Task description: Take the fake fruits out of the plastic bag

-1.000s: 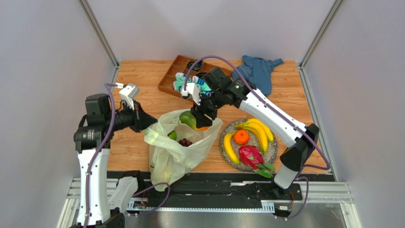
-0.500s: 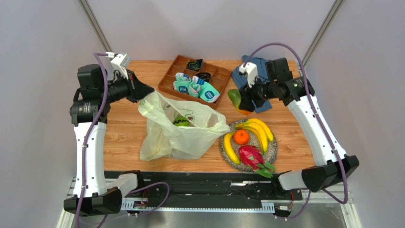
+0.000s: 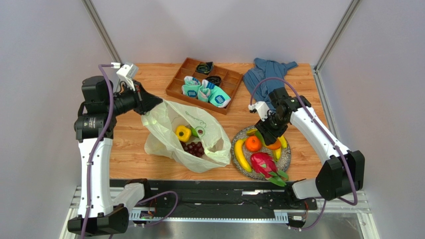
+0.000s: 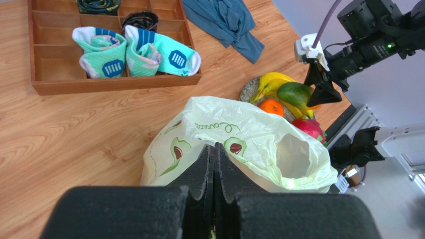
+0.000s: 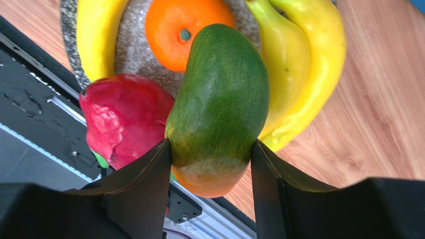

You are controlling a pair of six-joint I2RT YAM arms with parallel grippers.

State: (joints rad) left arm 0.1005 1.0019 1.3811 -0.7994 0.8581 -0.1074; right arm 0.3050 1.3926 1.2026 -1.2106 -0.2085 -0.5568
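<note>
Two grips: left gripper (image 4: 214, 149) pinched on the plastic bag (image 4: 249, 134) rim, right gripper (image 5: 212, 149) around the mango (image 5: 219, 89) over the plate (image 3: 285, 160).

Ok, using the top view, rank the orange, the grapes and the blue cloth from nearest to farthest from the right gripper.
1. orange: on the plate, just left of the right gripper, which holds the mango.
2. blue cloth: at the table's far edge, beyond the gripper.
3. grapes: inside the bag, well off to the left.

Green cursive lettering (image 4: 218, 127) on the plastic bag (image 4: 259, 149) (beside avocado drawings (image 4: 234, 146)) seems to read "avocado".
</note>
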